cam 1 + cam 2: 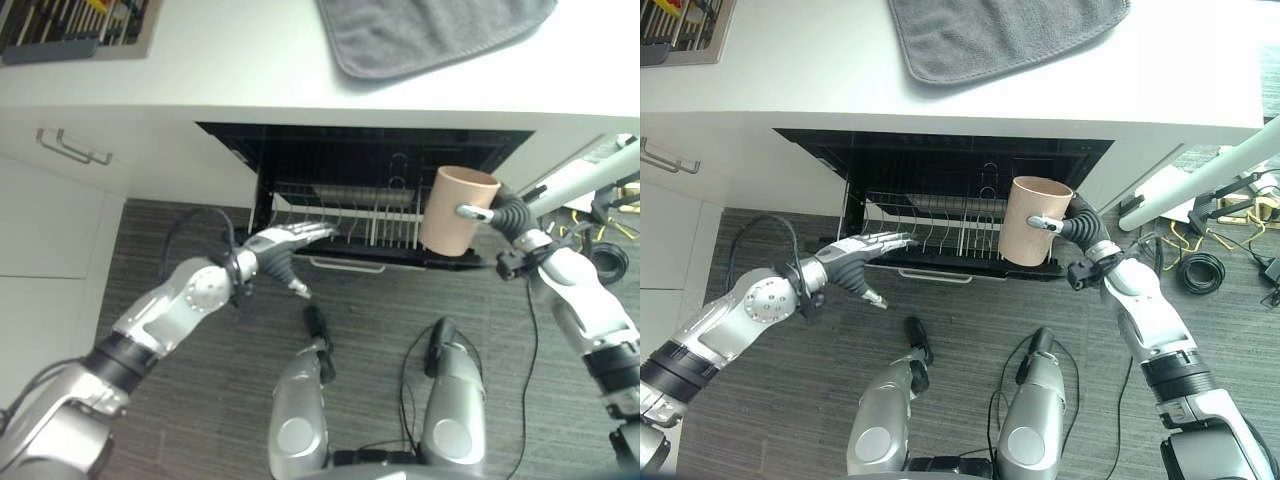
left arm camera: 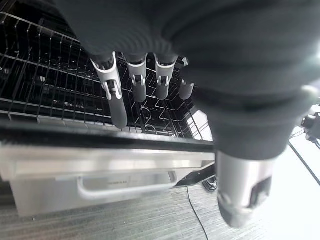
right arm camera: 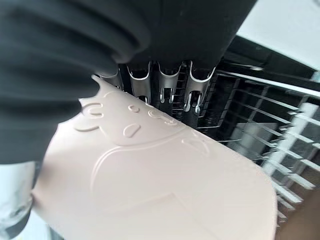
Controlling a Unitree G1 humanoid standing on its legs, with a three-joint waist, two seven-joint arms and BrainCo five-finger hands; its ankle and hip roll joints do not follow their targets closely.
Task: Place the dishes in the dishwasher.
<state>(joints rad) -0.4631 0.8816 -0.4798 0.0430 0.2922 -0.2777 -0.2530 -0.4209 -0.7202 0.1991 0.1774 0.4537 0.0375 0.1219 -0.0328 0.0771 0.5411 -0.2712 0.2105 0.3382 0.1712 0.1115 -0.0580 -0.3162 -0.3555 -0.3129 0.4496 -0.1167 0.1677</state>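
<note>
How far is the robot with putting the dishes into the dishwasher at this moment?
Done: the dishwasher is open and its wire rack is pulled out; I see no dishes in it. In hand: the right hand grips a beige cup, held upright above the rack's right end. The left hand, fingers straight, reaches to the rack's front left edge. Left: lowering the cup into the rack.

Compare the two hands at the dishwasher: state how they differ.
The right hand is curled round a beige cup; the left hand holds nothing. The left hand's fingers stretch out straight toward the wire rack, while the right hand holds the cup upright at the rack's right end. Both are near the rack's front edge.
</note>
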